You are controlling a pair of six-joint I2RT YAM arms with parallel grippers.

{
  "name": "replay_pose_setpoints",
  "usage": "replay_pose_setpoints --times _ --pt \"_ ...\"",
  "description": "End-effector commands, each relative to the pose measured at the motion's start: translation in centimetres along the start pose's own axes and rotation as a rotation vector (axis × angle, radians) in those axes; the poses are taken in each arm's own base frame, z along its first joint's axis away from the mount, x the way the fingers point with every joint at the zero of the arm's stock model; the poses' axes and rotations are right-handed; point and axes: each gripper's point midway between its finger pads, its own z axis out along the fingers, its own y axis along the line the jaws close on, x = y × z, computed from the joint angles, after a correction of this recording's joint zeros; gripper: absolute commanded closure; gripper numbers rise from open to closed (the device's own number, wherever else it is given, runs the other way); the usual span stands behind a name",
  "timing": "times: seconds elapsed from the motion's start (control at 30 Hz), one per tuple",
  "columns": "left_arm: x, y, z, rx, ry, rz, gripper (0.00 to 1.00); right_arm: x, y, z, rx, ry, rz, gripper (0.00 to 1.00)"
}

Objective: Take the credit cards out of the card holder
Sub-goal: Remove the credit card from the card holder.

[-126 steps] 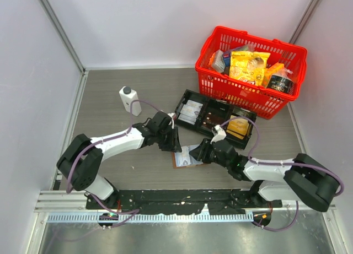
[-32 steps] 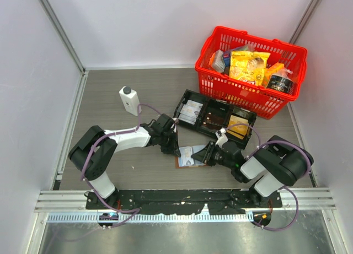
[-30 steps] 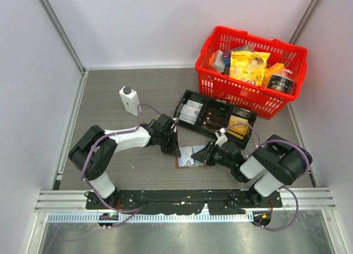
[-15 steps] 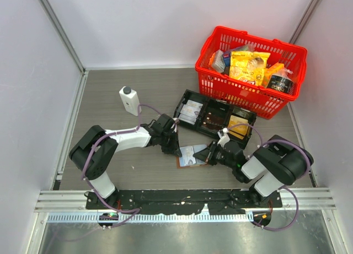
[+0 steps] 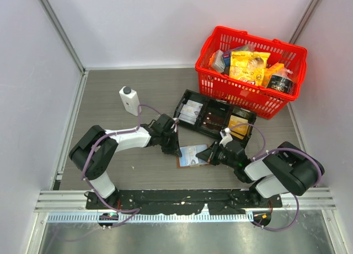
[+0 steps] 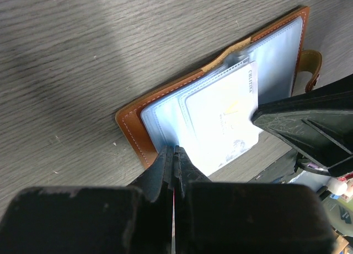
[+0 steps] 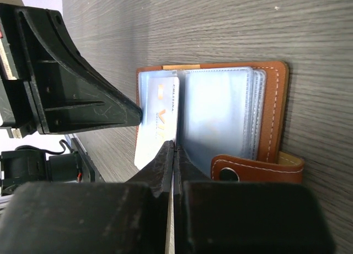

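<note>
The brown card holder (image 5: 182, 161) lies open on the table between both arms, its pale blue pockets (image 6: 276, 61) facing up. A whitish credit card (image 6: 220, 119) sticks partly out of a pocket, over the holder's edge. My left gripper (image 6: 174, 149) is shut, with its tips down on the pocket sheet at the holder's near edge (image 5: 175, 149). From the other side comes my right gripper (image 7: 175, 146), shut, its tips meeting on the long edge of the card (image 7: 157, 122). The holder's snap tab (image 7: 256, 168) lies beside it.
A black three-compartment tray (image 5: 181, 108) sits just behind the holder, with cards and a gold packet (image 5: 238, 127) in it. A red basket (image 5: 242, 97) full of groceries stands at the back right. A white bottle (image 5: 129, 100) stands at the back left.
My right gripper has closed at the card's edge and its arm has shifted a little to the right. The left gripper and the holder stay put.
</note>
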Motion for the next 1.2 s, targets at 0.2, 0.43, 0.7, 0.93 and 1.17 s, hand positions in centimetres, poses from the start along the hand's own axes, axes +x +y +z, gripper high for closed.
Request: replay_pose_setpoints --times 0.2,0.43,0.7,0.93,1.17 --pt "0.8 -0.2 -0.9 -0.038 -0.032 0.081 0.79 -0.1 0.5 0.7 -0.028 0.008 -0.010 0.99" --pt "-0.2 -1.8 -0.3 -0.001 -0.042 0.096 0.71 -0.1 0.7 0.8 -0.041 0.010 -0.001 0.99" --pt "-0.7 -3.3 -1.2 0.028 -0.072 0.116 0.72 0.0 0.7 0.8 -0.037 0.013 -0.002 0.99" --pt "-1.7 -3.9 -2.7 0.012 -0.115 0.140 0.68 0.0 0.7 0.9 -0.038 0.014 -0.002 0.99" --pt "-1.8 -4.6 -1.7 0.050 -0.102 0.158 0.69 -0.1 0.8 1.0 -0.038 0.014 -0.001 0.99"
